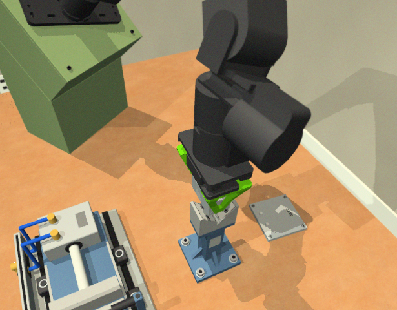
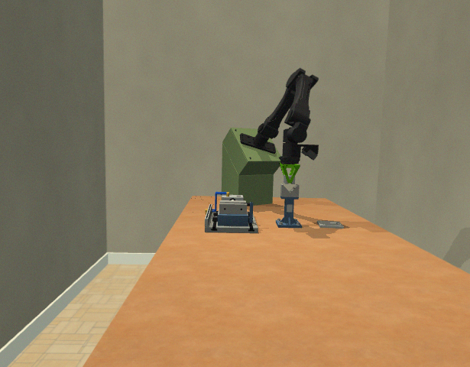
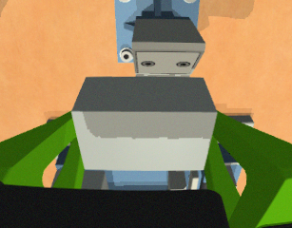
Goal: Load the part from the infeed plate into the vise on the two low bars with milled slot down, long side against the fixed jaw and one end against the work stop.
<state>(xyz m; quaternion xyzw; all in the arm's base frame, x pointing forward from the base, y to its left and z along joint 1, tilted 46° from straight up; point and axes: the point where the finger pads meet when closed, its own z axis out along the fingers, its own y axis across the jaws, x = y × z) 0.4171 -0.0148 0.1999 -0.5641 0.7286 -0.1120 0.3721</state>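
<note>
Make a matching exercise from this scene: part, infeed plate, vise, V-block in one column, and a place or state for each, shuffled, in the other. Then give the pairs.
Things:
1. part
2. infeed plate
3. vise
4. V-block

States:
A. stands on a blue pedestal, right under the hand
B. flat on the table, nothing on it
C. gripped between green fingers
D. jaws apart, nothing loaded

Pairs: 1-C, 2-B, 3-D, 4-A

The part (image 3: 145,123) looks like matt grey metal. The infeed plate (image 1: 277,216) has a glossy metallic sheen. The gripper's fingers look like smooth green plastic.
</note>
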